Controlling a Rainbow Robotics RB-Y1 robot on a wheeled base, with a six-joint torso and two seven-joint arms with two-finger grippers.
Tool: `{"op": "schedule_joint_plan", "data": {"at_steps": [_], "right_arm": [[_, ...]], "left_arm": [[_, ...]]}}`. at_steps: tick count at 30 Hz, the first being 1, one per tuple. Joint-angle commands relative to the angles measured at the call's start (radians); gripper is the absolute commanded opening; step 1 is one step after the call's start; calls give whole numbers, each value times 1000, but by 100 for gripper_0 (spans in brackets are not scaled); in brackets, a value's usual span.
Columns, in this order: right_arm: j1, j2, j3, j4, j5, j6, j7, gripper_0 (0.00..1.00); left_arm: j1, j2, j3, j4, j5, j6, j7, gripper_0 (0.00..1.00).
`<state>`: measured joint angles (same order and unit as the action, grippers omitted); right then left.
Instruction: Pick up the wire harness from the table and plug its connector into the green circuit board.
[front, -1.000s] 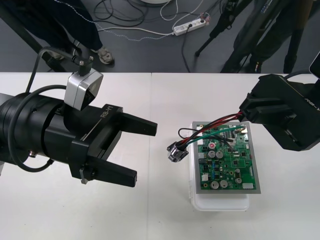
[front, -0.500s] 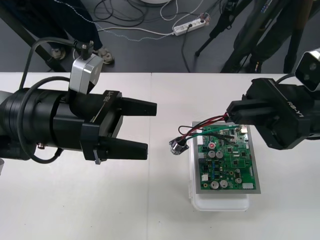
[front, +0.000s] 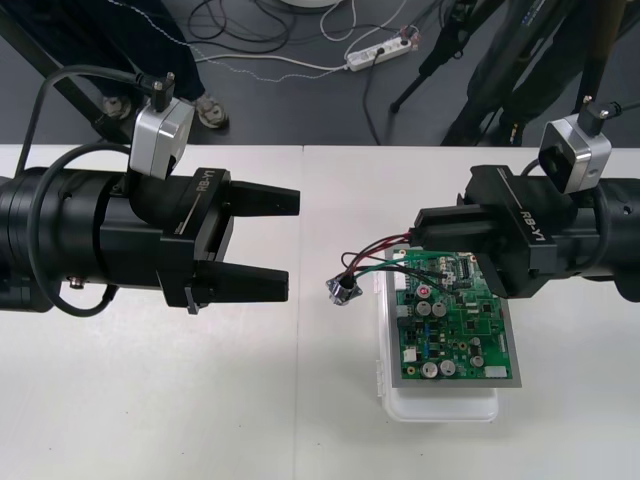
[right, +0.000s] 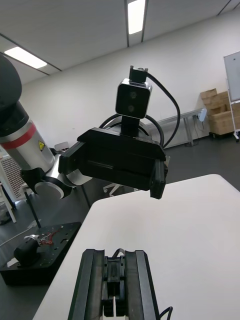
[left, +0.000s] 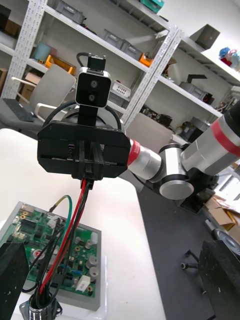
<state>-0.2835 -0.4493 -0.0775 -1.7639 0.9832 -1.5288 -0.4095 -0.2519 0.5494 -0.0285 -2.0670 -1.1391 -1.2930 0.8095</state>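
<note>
The light table carries the green circuit board, which serves as the reference for everything else. The left gripper hovers well to the left of the board and points toward it. Its two black fingers are spread wide with nothing between them. The right gripper comes in from the board's right, and its fingertips are over the board's far left corner. Its fingers are pressed together on the plug end of the wire harness. The board sits on a white base that shows past its near edge. From the right gripper, the harness's red, black and green wires trail out past the board's left edge. The round metal socket hangs just beside that edge. The plug is not in the board.
</note>
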Motion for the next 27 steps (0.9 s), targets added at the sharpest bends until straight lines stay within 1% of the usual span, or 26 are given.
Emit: {"op": "schedule_joint_plan", "data": {"at_steps": [1,7,14,22,27], "right_arm": [[7,40,-30,-55,14,30,-11,0],[21,57,-30,-88,25,68,-8,0],[63,61,-28,-198,66,156,0,0],[90,61,-30,-223,78,171,9,0],[118,64,-30,-267,123,214,23,0]], "left_arm": [[-32,56,-19,-4,-2,95,-102,100],[-29,75,-64,19,2,141,-181,100],[-30,106,-126,42,28,215,-285,100],[-24,158,-189,42,76,305,-392,100],[-24,178,-194,41,96,325,-455,100]]}}
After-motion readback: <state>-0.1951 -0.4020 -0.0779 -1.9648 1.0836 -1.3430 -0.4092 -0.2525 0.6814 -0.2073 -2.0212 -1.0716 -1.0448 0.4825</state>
